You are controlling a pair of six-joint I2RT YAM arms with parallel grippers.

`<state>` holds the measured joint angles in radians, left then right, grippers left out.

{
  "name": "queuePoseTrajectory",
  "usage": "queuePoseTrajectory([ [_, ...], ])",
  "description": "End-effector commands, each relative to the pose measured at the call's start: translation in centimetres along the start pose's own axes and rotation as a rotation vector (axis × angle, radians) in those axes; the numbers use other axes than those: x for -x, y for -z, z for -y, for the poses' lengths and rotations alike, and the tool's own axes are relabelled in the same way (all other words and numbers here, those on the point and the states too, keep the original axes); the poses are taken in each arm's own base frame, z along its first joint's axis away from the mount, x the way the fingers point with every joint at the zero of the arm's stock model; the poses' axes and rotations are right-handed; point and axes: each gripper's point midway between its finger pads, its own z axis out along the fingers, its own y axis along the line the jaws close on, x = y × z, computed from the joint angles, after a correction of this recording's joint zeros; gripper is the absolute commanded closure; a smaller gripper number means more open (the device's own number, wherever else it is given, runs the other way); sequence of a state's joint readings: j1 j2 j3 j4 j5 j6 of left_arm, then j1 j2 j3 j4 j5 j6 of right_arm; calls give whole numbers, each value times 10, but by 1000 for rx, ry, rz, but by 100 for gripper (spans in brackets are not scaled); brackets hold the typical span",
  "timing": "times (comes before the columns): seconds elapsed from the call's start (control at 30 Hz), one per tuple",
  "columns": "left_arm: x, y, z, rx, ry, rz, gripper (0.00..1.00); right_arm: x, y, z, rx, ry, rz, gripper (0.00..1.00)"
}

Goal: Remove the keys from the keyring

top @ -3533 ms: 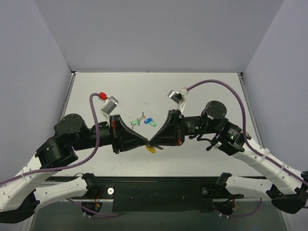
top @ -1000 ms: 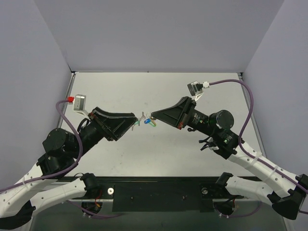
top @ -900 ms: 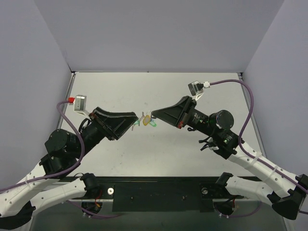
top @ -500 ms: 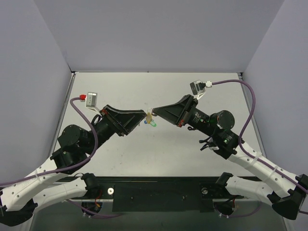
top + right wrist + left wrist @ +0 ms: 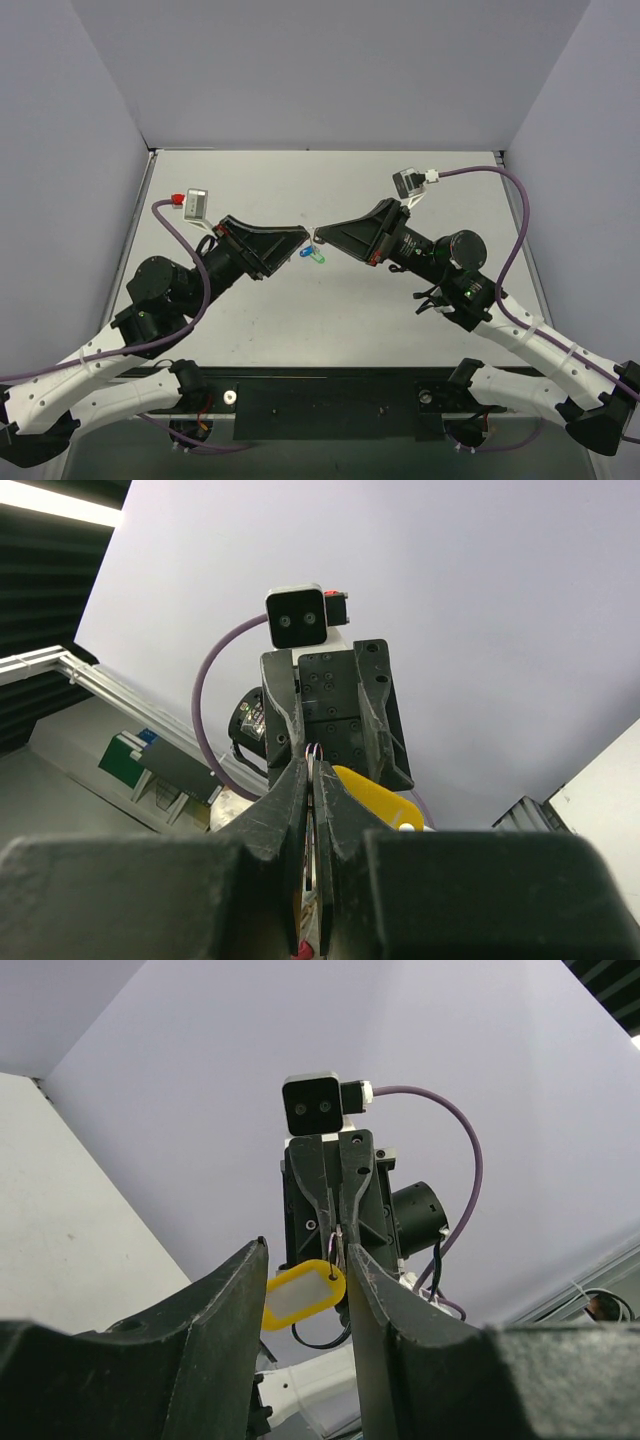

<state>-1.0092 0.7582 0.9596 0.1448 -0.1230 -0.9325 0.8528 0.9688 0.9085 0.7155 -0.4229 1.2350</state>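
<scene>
The keyring hangs in the air above the table's middle, where both grippers meet tip to tip. My right gripper is shut on its thin metal ring. The yellow tag sticks out sideways from the ring. My left gripper faces the right one, jaws open. The tag lies between its fingers, with a narrow gap on either side. A thin metal sliver sits edge-on between the right pads. I cannot tell whether it is one of the keys.
A blue key tag and a green key tag lie on the white table just below the two gripper tips. Grey walls enclose the table on three sides.
My left arm has swung right and up to meet the right gripper. Its jaws have opened and now sit around the yellow tag. The right gripper has moved up and sideways with the ring.
</scene>
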Motion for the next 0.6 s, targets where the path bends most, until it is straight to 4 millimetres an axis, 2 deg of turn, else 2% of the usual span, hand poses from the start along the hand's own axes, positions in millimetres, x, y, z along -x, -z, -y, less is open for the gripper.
queuePoseTrajectory([
  [0.0, 10, -3, 24, -75, 4, 22, 53, 5, 0, -29, 105, 40, 20, 100],
  [0.57, 16, 1, 30, -86, -14, 31, 53, 3, 2, -24, 74, 50, 17, 100],
])
